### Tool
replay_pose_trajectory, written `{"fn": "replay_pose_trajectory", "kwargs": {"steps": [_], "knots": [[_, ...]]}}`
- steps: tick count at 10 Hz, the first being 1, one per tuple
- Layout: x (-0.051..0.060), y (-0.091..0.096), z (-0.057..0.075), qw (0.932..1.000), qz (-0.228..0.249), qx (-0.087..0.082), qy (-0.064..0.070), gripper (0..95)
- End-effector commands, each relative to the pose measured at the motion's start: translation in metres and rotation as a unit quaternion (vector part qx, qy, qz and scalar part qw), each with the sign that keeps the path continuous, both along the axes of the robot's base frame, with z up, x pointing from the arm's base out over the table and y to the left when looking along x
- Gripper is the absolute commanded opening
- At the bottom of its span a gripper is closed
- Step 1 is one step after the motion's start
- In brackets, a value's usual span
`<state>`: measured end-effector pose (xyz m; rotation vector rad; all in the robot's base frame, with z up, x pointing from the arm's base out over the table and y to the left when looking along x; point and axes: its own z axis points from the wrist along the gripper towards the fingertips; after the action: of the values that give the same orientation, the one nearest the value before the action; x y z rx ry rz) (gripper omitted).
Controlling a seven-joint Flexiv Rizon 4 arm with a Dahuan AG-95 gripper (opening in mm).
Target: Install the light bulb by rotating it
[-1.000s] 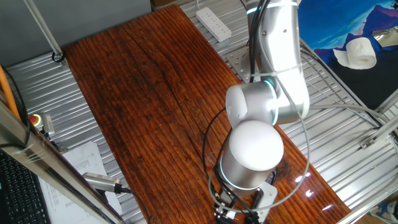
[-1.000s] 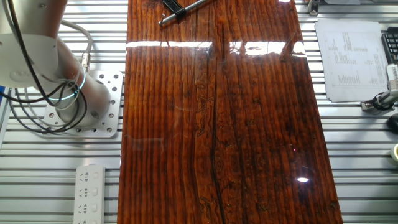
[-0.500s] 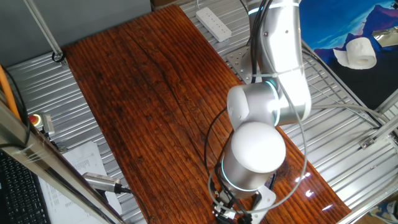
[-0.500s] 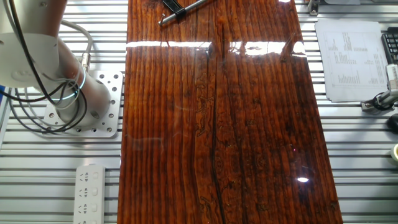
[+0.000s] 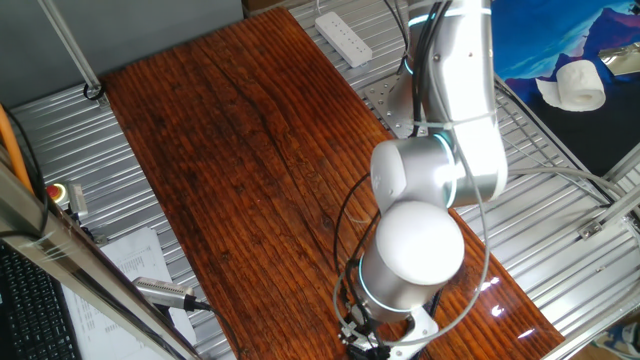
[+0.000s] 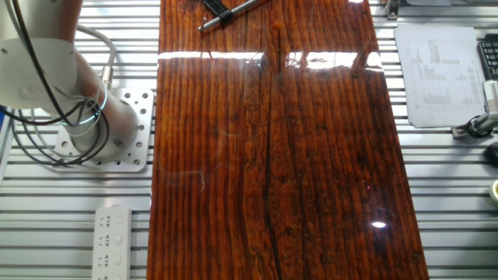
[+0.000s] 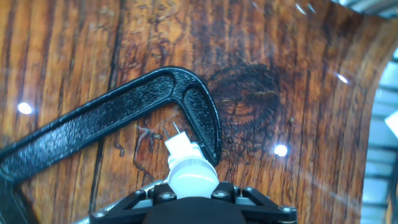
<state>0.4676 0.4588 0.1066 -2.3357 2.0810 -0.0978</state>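
The claw (image 7: 189, 208) is cut off by the bottom edge.

Glossy wood table (image 7: 298, 74), rough black clamp (image 7: 124, 115)

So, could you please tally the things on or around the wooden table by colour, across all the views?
White: 3 - small white light bulb, power strip, printed sheet
Black: 2 - black metal clamp, keyboard
Red: 1 - round button
Total: 6

- No text, label, brand, number or sign can be read in any view.
- The printed sheet (image 6: 440, 74) beside the wooden board (image 6: 272, 155) carries rows of print too small to make out.
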Motion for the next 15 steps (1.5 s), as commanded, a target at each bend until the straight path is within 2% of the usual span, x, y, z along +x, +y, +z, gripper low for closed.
{"fn": "replay_pose_trajectory", "kwargs": {"steps": [1,4,6,11,14,15], "knots": [[0.0019,0.0001,-0.0001,0.9981,-0.062,-0.002,-0.002,19.0],[0.0019,0.0001,0.0,0.9908,-0.136,0.001,-0.002,19.0],[0.0019,0.0,-0.0001,0.9848,-0.174,0.003,0.003,19.0],[0.0005,-0.0004,-0.0005,0.9711,-0.238,0.006,0.007,19.0],[0.0005,-0.0004,-0.0005,0.9669,-0.255,0.007,0.006,19.0],[0.0005,-0.0004,-0.0005,0.9618,-0.274,0.008,0.005,19.0]]}}
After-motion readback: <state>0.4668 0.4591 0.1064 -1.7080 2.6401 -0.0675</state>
